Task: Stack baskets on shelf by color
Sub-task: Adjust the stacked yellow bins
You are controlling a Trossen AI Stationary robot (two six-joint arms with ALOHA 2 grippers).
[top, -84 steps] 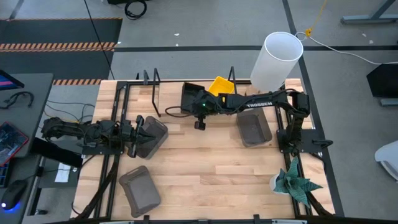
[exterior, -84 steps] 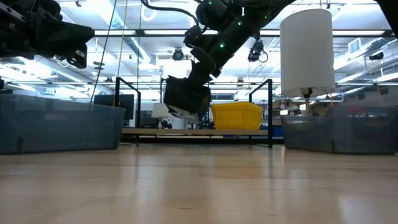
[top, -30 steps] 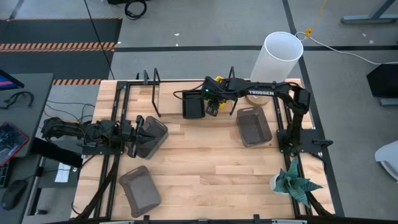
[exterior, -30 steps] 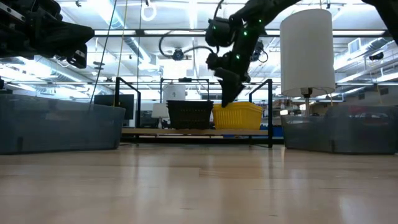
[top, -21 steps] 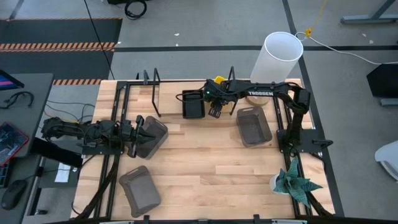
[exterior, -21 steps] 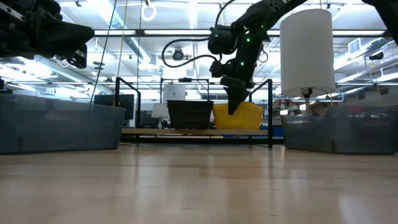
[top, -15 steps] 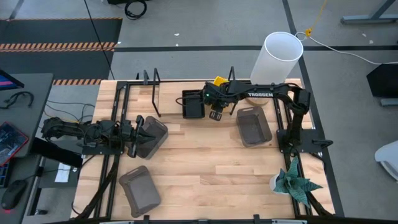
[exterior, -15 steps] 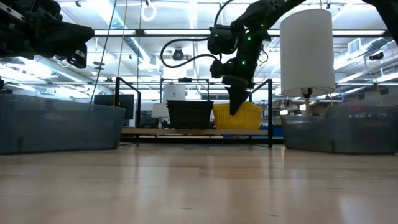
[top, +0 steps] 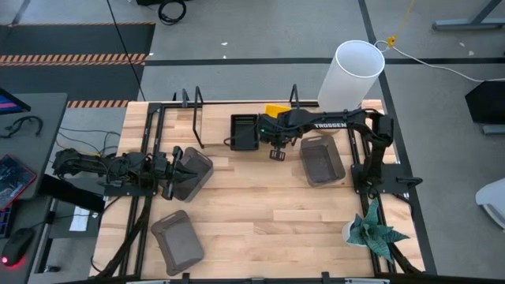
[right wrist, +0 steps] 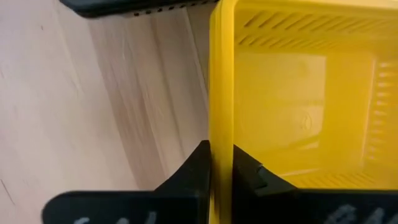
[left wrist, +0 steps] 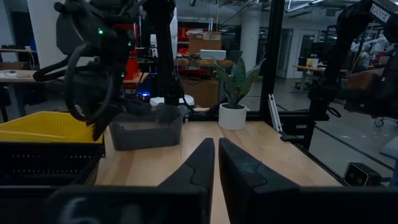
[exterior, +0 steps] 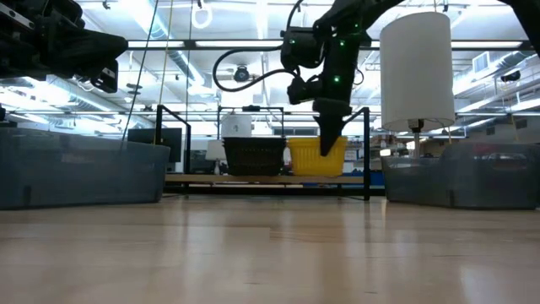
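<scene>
The yellow basket [right wrist: 292, 112], smooth plastic with slots near its rim, sits on the shelf [exterior: 211, 179] just beside a black basket [top: 244, 132], and the right gripper [right wrist: 216, 163] pinches the yellow one's side wall between its dark fingers. A tall white tube [top: 350, 76] stands at the back of the wooden table [top: 260, 213], with one gray basket [top: 322, 160] near the right arm and a small green plant [top: 371, 230] at the front corner. The left gripper [left wrist: 216, 163] waits on the left, fingers nearly together, over what looks like another round-cornered gray basket [top: 192, 173], with a third gray basket [top: 178, 241] nearer the front edge.
</scene>
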